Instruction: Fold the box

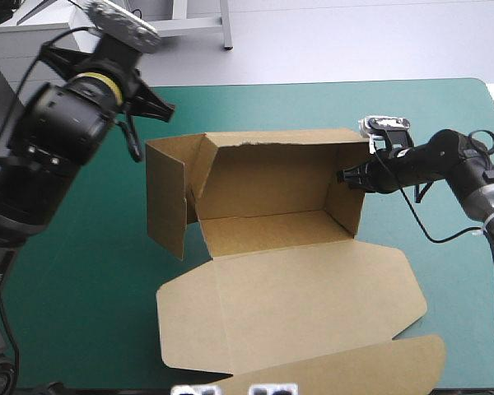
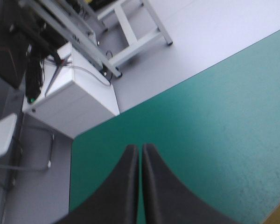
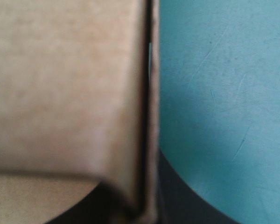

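While the right gripper clamped the right-hand wall of the brown box, the half-formed carton stood at the middle of the teal-green table cover. Its back and right walls were raised, its left wall swung outward, and its lid lay flat toward the table's near edge. From the right wrist, the board ran edge-on between the fingers, one black finger showing beside it against the cover. The left gripper hung raised over the table's far left part, apart from the box. Its fingers were pressed together on nothing, with bare cover ahead.
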